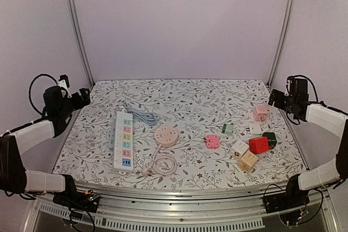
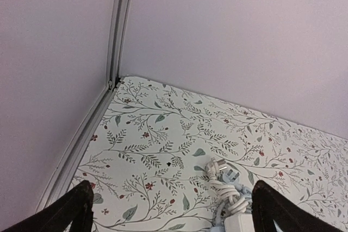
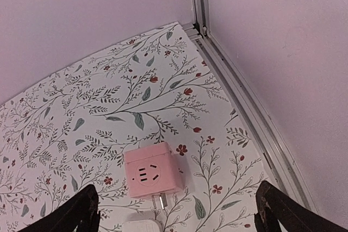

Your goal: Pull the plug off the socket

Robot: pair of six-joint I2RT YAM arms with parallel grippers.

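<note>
A white power strip with coloured sockets lies left of centre. Its bundled cord and bare plug rest on the table behind it. Beside the strip sits a round pink socket with a coiled cord. A red cube and a dark green cube stand pressed together at the right; I cannot tell whether one is plugged into the other. The pink cube shows bare prongs pointing at a white cube. My left gripper hangs open at the far left edge. My right gripper hangs open at the far right, above the pink cube.
Loose adapters lie at centre right: a flat pink one, a mint one, a white cube and a beige cube. Metal frame posts and plain walls close in the table's back corners.
</note>
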